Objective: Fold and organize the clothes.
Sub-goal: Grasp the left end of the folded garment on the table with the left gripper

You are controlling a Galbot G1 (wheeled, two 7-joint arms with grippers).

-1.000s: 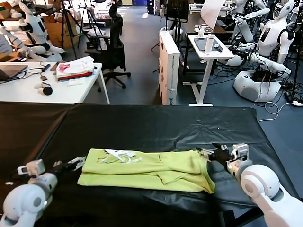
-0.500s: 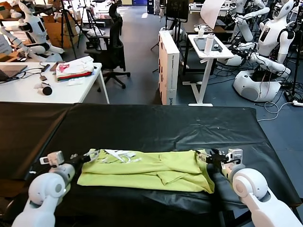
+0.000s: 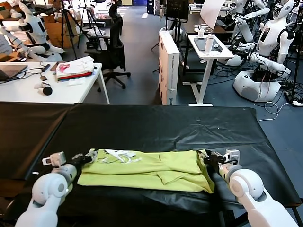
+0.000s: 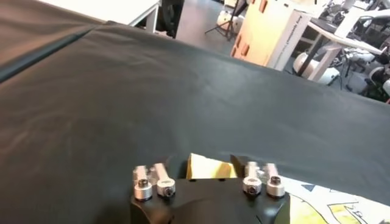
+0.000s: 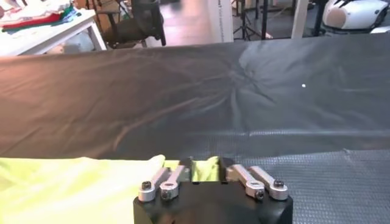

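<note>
Cotton like this looks light, soft and floppy, likely to sag and crease between holds, so opposite far corners seem the sensible places to grip; the T-shirt [image 3: 149, 169] lies part-folded along the near side of the black bench [image 3: 156, 125]; the left pincer [image 3: 86, 157] is closing on its left far corner, the right pincer [image 3: 208, 157] is closing on its right far corner; a folded fabric pile [image 3: 73, 68] sits well apart on a white table [image 3: 28, 90] beyond; nothing appears to block a fold.
</note>
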